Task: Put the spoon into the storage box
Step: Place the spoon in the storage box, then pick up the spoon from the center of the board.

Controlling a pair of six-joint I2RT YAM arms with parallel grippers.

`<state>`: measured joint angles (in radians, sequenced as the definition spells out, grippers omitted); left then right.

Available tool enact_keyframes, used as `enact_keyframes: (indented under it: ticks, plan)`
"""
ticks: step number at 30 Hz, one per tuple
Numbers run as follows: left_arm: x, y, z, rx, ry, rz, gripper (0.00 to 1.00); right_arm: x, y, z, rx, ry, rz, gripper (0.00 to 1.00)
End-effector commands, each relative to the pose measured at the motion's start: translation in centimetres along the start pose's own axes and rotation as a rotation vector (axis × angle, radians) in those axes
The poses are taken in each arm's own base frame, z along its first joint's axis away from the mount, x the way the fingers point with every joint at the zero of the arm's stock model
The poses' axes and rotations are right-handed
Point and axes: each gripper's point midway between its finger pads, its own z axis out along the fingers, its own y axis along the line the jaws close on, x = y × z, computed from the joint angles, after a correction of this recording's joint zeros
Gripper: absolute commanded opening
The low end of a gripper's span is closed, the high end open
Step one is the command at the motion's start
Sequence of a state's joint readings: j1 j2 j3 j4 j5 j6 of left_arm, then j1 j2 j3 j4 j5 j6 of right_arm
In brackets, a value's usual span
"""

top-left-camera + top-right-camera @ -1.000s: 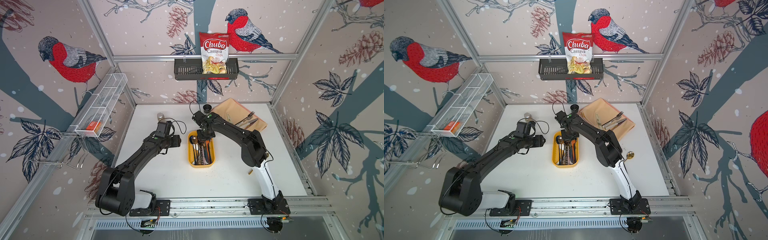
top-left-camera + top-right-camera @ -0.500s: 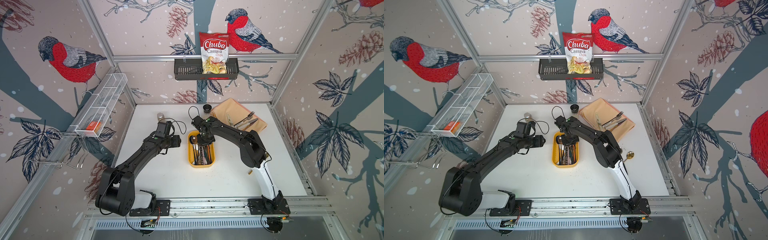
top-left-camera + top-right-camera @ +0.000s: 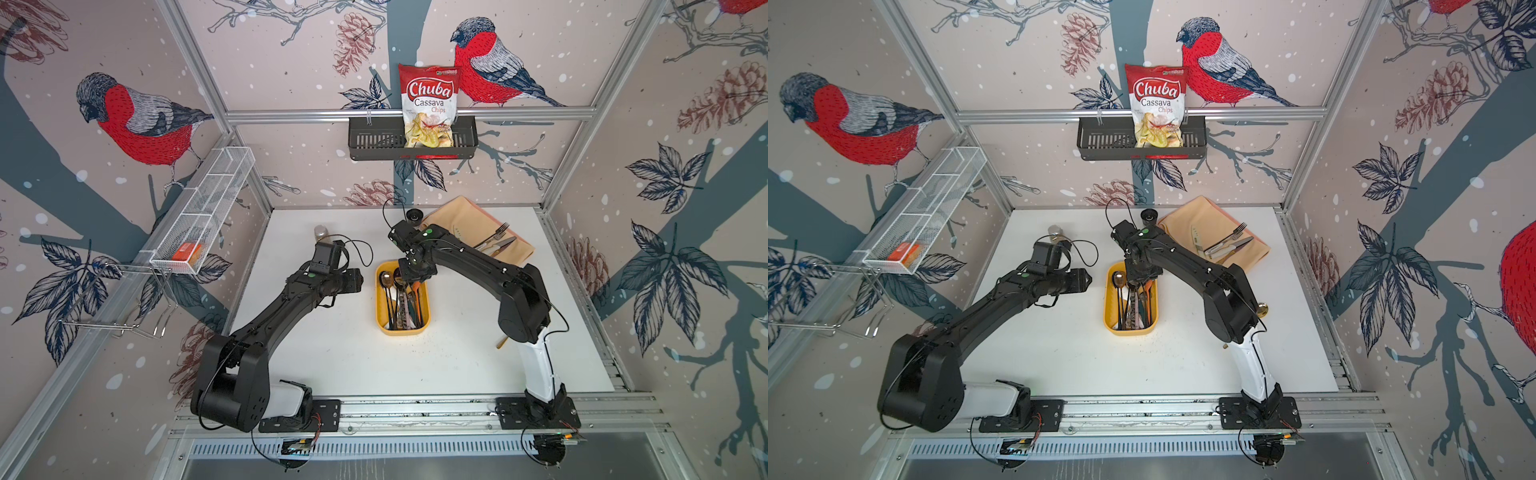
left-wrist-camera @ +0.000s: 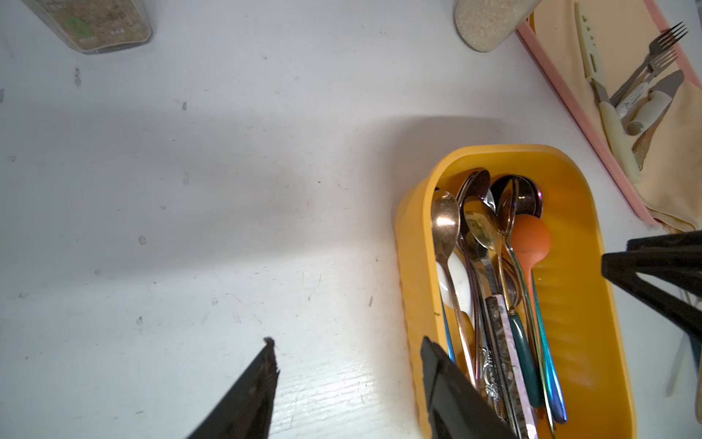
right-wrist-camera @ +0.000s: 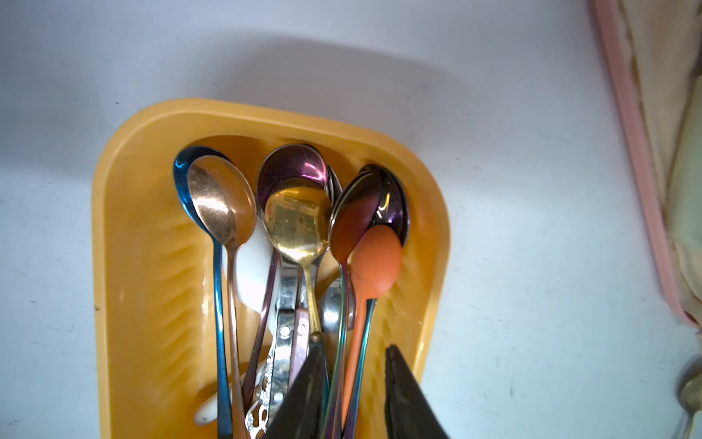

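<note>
Right gripper (image 3: 411, 279), both top views: points down into the far end of the box (image 3: 380, 316), which sits mid-table (image 3: 332, 365) between the two arms. Finger gap not readable from here. Orange spoon (image 3: 416, 286) lies in the box among other spoons (image 3: 392, 299), right at the gripper. Left gripper (image 3: 358, 280) hovers just beside the box's left side, over bare table. Cloth (image 3: 465, 220) with cutlery (image 3: 496, 239) sits at the far right.

Left wrist view: left gripper (image 4: 347, 342) is spread wide, nothing between the fingers. One finger (image 4: 440, 380) overlaps the box (image 4: 592, 304) rim; contact cannot be told. Orange spoon (image 4: 530, 237) rests on the other handles, bowl toward the far end.

Right wrist view: right gripper (image 5: 355, 353) fingers are parted, straddling the orange spoon (image 5: 376, 262) handle and two thin ones beside it. Yellow shows between the handles and one finger (image 5: 402, 387), so no pinch. The spoon lies inside the box (image 5: 114, 228), bowl against a dark spoon (image 5: 391, 197).
</note>
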<state>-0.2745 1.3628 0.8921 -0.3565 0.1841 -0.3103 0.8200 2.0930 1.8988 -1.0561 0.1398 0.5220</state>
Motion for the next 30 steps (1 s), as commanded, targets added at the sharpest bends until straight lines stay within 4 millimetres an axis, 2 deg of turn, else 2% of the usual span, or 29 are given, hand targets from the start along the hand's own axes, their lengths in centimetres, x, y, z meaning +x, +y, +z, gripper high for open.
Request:
enact_keyframes:
  ticks: [1, 4, 9, 13, 15, 21, 30]
  plan:
    - [-0.6, -1.2, -0.3, 0.046, -0.011, 0.019, 0.63, 0.5, -4.3, -1.0, 0.094, -0.001, 0.045, 0.31]
    - [-0.9, -1.9, -0.5, 0.052, -0.016, 0.044, 0.63, 1.6, -8.4, -1.7, 0.124, 0.005, 0.131, 0.31]
    - [-0.9, -3.0, -0.4, 0.062, -0.014, 0.075, 0.63, 5.5, -15.7, -1.2, 0.148, 0.079, 0.365, 0.32]
    - [-0.6, -3.1, 0.2, 0.065, -0.002, 0.071, 0.63, 9.3, -19.4, 0.0, 0.129, 0.147, 0.552, 0.32]
    - [-0.5, -3.3, 0.4, 0.071, 0.002, 0.069, 0.63, 10.9, -20.7, 0.3, 0.138, 0.159, 0.615, 0.32]
    - [-0.2, -3.3, 0.7, 0.074, 0.011, 0.076, 0.63, 14.3, -22.8, 0.7, 0.134, 0.168, 0.759, 0.34]
    - [0.0, -3.2, 1.1, 0.075, 0.02, 0.085, 0.63, 17.3, -24.5, 0.5, 0.155, 0.174, 0.893, 0.35]
